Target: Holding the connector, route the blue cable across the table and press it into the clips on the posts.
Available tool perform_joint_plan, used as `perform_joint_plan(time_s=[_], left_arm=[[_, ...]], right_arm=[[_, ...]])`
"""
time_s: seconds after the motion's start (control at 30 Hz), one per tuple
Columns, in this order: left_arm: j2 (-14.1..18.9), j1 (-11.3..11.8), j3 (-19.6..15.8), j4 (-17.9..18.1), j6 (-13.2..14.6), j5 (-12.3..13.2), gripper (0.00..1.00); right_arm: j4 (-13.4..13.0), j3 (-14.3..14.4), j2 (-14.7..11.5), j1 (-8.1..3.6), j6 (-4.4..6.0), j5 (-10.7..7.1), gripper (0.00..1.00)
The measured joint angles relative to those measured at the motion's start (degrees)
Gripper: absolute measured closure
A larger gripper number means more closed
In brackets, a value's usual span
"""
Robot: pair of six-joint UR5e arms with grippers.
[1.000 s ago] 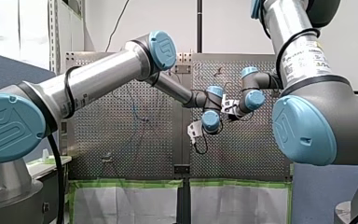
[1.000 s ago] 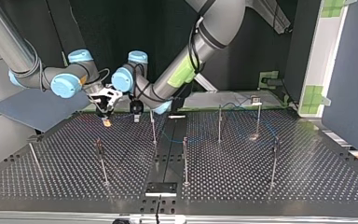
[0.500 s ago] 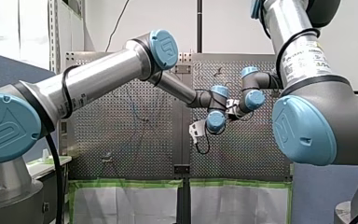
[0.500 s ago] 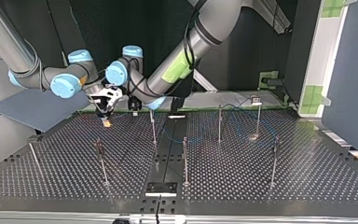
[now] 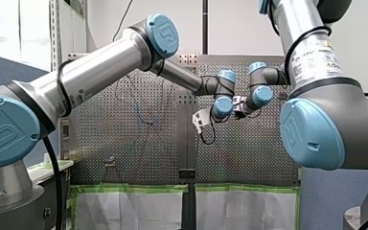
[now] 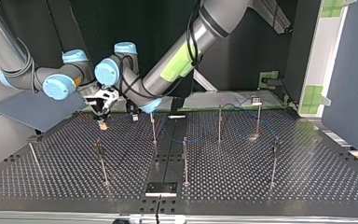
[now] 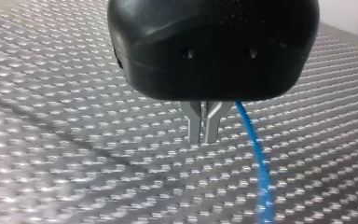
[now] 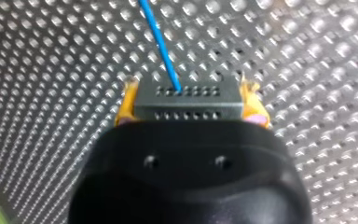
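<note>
Two arms reach over one bench [image 6: 307, 177]: my left arm [image 5: 100, 67] and my right arm [image 5: 311, 52]. Each carries one pincer, so two in all, the left pincer [image 7: 204, 128] and the right pincer [image 8: 189, 91], with two fingers apiece. There is one blue cable [image 8: 161, 44] and one connector [image 8: 189, 106]. Seven thin posts [image 6: 184, 158] show in the top view.

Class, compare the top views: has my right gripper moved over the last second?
Yes. The right gripper has shifted slightly toward the view's left, closer to the nearest post.
</note>
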Motion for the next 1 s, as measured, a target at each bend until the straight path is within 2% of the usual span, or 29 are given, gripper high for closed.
perform_joint_plan(time_s=[0.13, 0.27, 0.37, 0.67, 1.0], left_arm=[[1.8, 0.0, 0.0, -1.2, -0.1, -1.9, 1.00], [3.7, -0.4, -0.3, -2.4, 0.0, -3.4, 1.00], [5.3, -0.5, -1.2, -2.0, 0.0, -4.1, 1.00], [9.9, -0.5, -5.6, 2.0, 2.5, -1.9, 1.00], [15.5, -1.5, -10.3, 2.0, 4.3, -0.3, 1.00]], right_arm=[[0.2, 0.0, -1.8, -0.34, 1.47, -0.18, 1.00], [0.5, 0.0, -3.9, -0.46, 3.38, -0.79, 1.00], [1.3, 0.0, -5.4, -0.50, 4.11, -1.12, 1.00], [4.4, 0.0, -10.0, -0.14, 4.20, -1.30, 1.00], [7.2, 0.0, -14.9, -0.44, 4.40, -1.51, 1.00]])
